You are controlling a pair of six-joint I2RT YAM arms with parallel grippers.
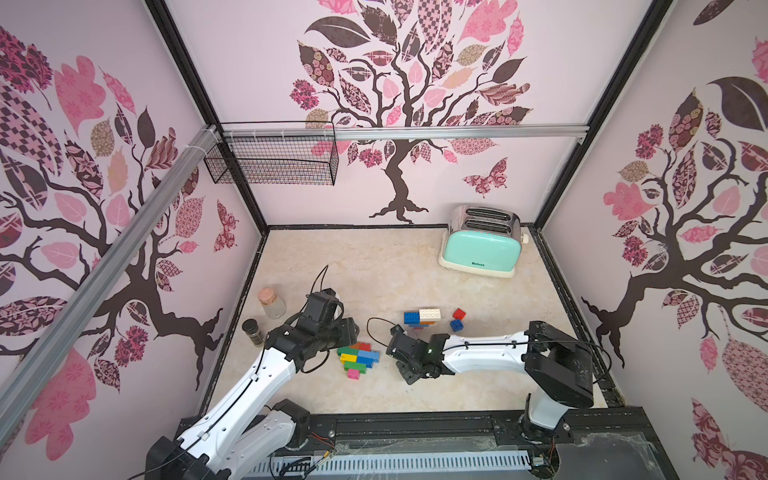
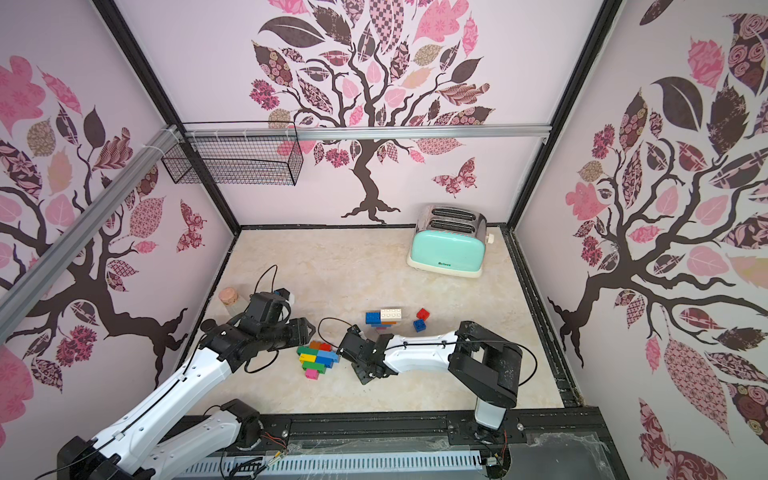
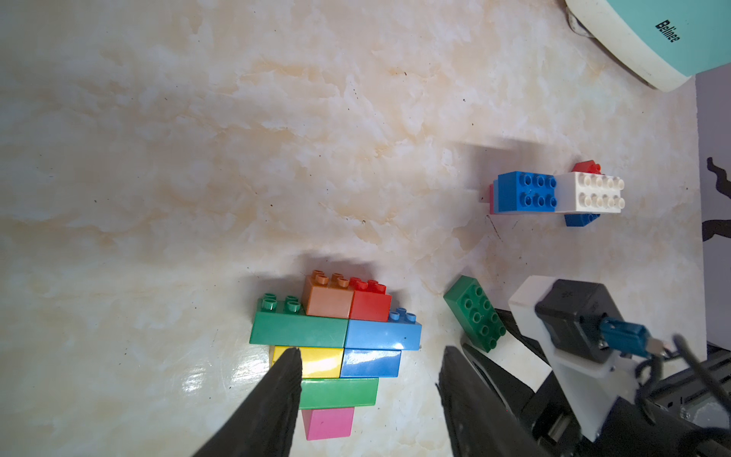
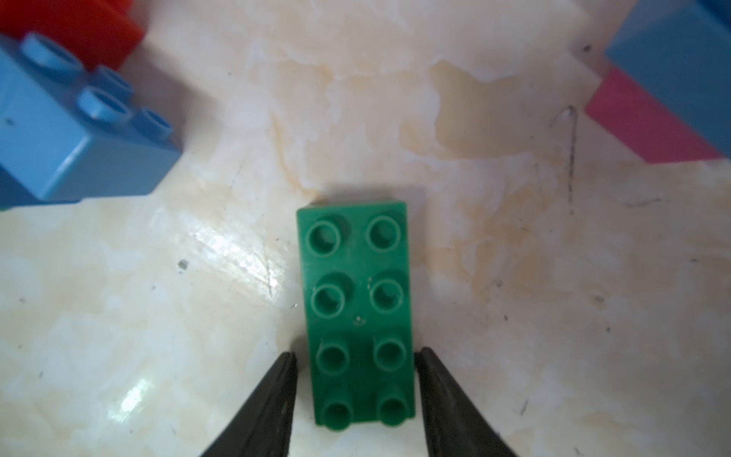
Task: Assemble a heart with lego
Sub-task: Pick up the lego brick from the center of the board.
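Green plastic is the worry: the oblong green brick (image 4: 358, 312) sits studs-up between the jaws of the right tool (image 4: 358, 352), which flank only its near end, close to both sides; whether they truly pinch it I cannot tell. Caught so far back, it would likely swivel or drop once pushed. The half-built heart (image 3: 356, 336) lies flat on the counter (image 3: 197, 158) beneath the left tool (image 3: 370, 349), whose jaws stand apart well above it, holding nothing. Unbraced, the heart could slide or split its rows when the brick is pressed home, and the two tools, near each other, might clash.
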